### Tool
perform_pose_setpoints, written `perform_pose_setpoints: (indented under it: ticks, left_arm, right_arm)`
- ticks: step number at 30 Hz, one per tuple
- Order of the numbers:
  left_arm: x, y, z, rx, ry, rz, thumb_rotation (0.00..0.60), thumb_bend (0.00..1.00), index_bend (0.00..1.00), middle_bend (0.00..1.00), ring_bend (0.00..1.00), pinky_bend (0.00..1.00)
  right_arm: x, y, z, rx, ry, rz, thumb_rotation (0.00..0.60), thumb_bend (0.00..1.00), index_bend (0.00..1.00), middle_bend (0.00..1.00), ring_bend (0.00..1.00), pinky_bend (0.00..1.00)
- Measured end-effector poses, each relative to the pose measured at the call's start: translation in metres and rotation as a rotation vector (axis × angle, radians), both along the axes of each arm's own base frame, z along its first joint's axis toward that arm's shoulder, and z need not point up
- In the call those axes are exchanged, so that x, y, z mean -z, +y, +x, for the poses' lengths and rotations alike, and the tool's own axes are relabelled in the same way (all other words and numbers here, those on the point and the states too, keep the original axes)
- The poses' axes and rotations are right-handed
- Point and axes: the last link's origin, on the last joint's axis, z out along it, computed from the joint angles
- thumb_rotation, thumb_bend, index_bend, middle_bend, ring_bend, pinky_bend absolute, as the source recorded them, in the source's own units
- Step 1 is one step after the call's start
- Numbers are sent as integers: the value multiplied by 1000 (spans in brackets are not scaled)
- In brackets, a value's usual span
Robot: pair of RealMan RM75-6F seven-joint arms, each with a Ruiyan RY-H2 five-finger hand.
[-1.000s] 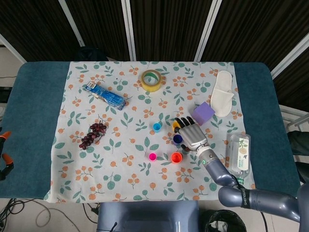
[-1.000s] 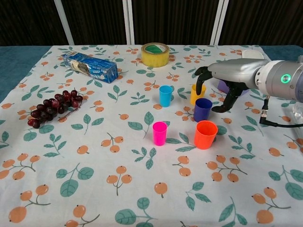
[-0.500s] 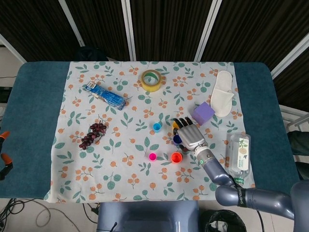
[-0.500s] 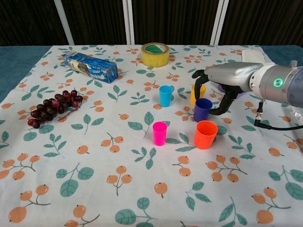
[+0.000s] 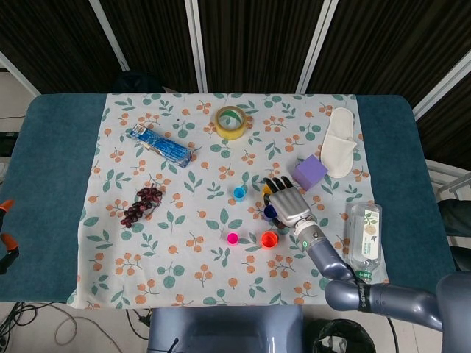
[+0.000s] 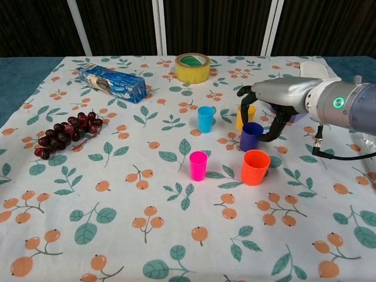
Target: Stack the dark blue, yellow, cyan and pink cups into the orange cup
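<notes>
The head view looks steeply down from high above, taking in the whole table (image 5: 412,147). The chest view sits low and near, facing across the same floral cloth (image 6: 117,235).

The orange cup (image 6: 255,167) and dark blue cup (image 6: 251,136) are looking like smooth matt plastic; the right robot hand (image 6: 271,101) is showing satin grey metal with black fingers (image 6: 245,92); a printed tablecloth (image 6: 117,200) is covering the bench (image 5: 51,184), itself looking like matt teal cloth; the tape roll (image 6: 192,67), at twelve o'clock, is gleaming glossy.
</notes>
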Motion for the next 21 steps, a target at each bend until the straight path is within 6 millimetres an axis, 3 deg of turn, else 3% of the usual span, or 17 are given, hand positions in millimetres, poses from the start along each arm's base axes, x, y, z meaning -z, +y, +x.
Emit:
perform_pose_setpoints:
  ticks: [13,21]
  left_arm:
    - [0,0,0,0,-2,-1,600,797,151,26,0,0]
    - [0,0,1,2,-3,0,600,797,151,26,0,0]
  right_arm:
    - [-17,6,12,-33,-37,-16,600,400,449,0,0,0]
    - [-47,34,25,-90,-52,-1,600,400,448,0,0,0]
